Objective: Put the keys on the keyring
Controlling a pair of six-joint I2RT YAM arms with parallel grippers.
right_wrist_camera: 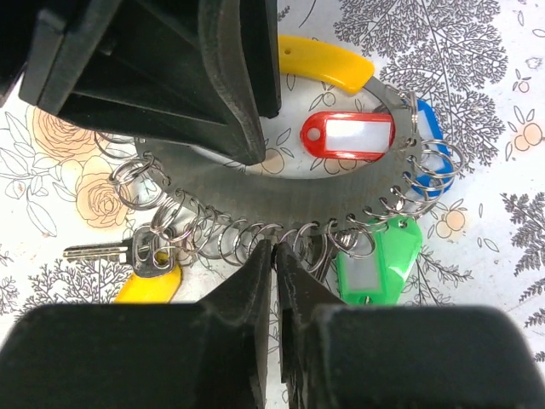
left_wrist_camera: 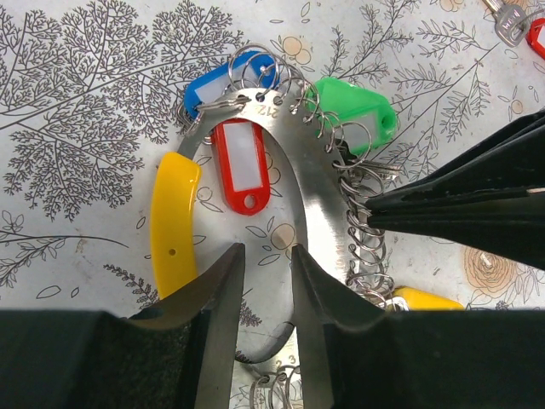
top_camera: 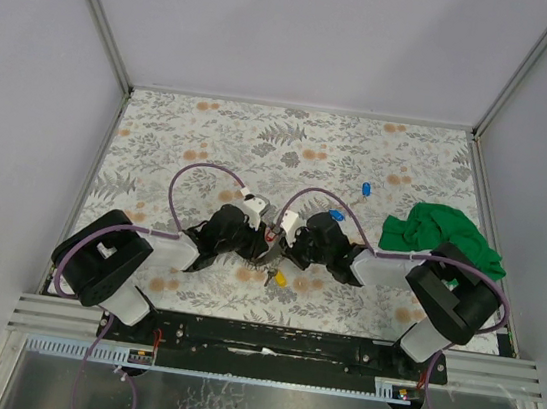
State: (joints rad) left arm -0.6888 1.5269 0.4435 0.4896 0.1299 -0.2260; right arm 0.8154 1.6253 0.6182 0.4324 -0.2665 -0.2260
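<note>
The keyring [left_wrist_camera: 319,204] is a flat oval metal band lined with small split rings. It carries red [left_wrist_camera: 241,162], blue [left_wrist_camera: 217,81] and green [left_wrist_camera: 358,111] tags and a yellow grip [left_wrist_camera: 173,217]. My left gripper [left_wrist_camera: 262,281] is open, its jaws straddling the band's near end. My right gripper [right_wrist_camera: 273,249] is shut, with its tips pinching a split ring on the band's edge [right_wrist_camera: 255,192]. A loose key [left_wrist_camera: 509,21] with a red tag lies near my right gripper. Two blue-tagged keys [top_camera: 365,188] [top_camera: 337,216] lie on the table.
A green cloth [top_camera: 446,237] lies bunched at the right of the patterned table. Both arms meet at the table's near middle [top_camera: 274,253]. A key with a yellow tag [right_wrist_camera: 140,273] hangs on the ring's near end.
</note>
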